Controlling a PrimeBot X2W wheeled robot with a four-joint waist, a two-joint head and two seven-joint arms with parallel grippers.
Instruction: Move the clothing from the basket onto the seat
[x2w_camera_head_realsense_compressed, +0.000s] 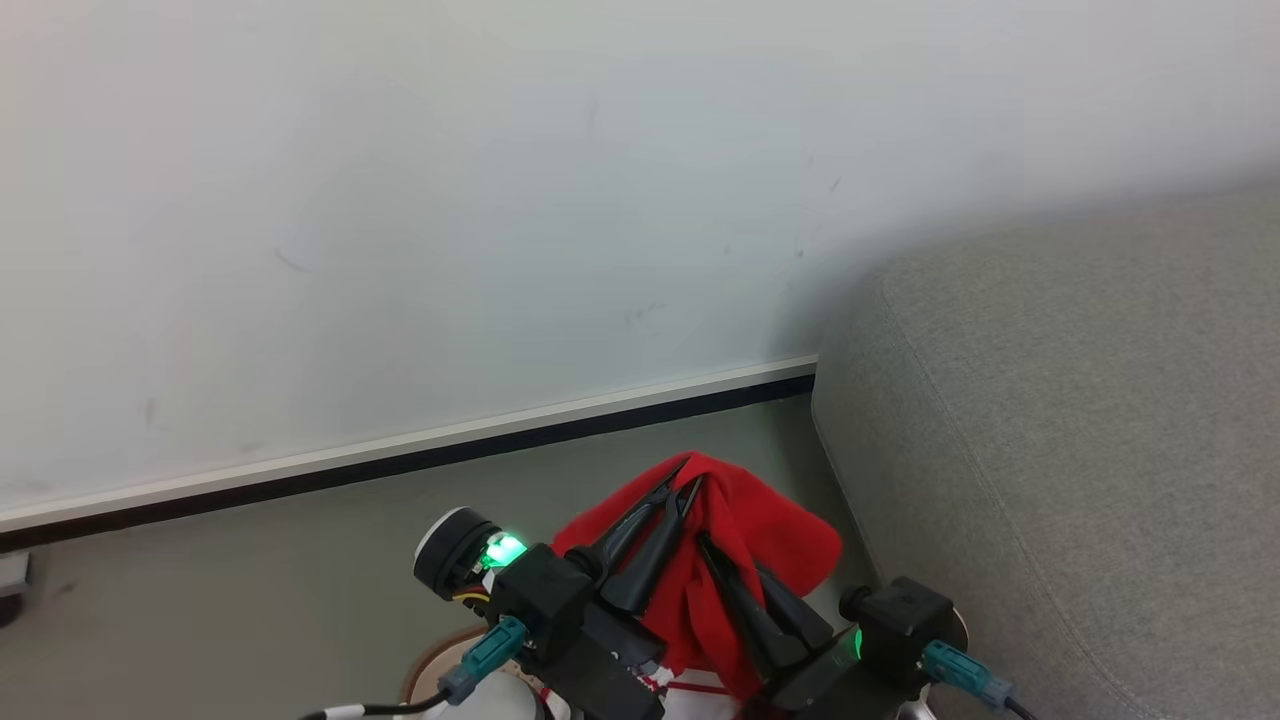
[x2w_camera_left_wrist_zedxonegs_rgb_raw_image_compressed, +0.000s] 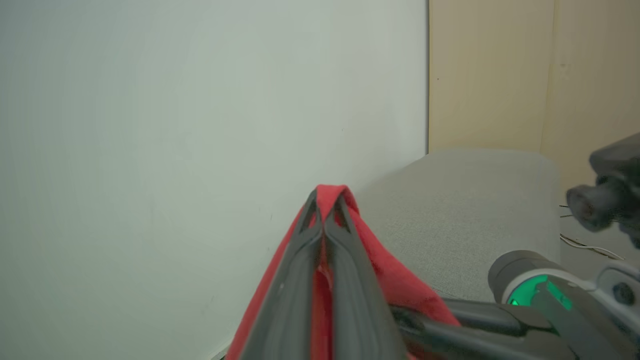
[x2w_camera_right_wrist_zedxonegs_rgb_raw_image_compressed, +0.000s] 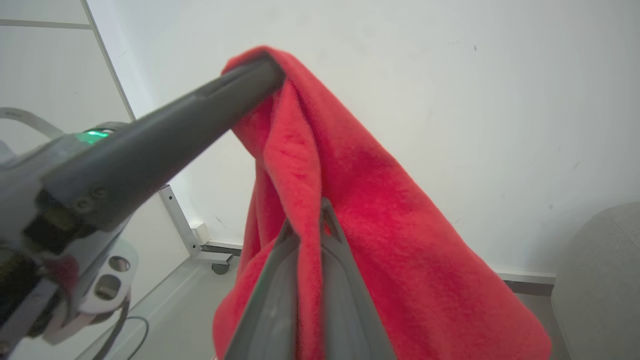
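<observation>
Beside seat edge, above open floor: clothing, left gripper and right gripper tight on it.

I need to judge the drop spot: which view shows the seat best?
The head view: the seat spreads across its right side, edge and top plain. Left wrist view gives one rounded corner; right wrist view, a sliver.

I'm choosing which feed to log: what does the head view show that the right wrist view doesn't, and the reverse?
Head view adds a sliver of the basket and white striped trim. Right wrist view adds a white frame leg on a castor by the wall. Both share the red clothing, pinched by the shut left hand and right hand, beside the grey seat.
</observation>
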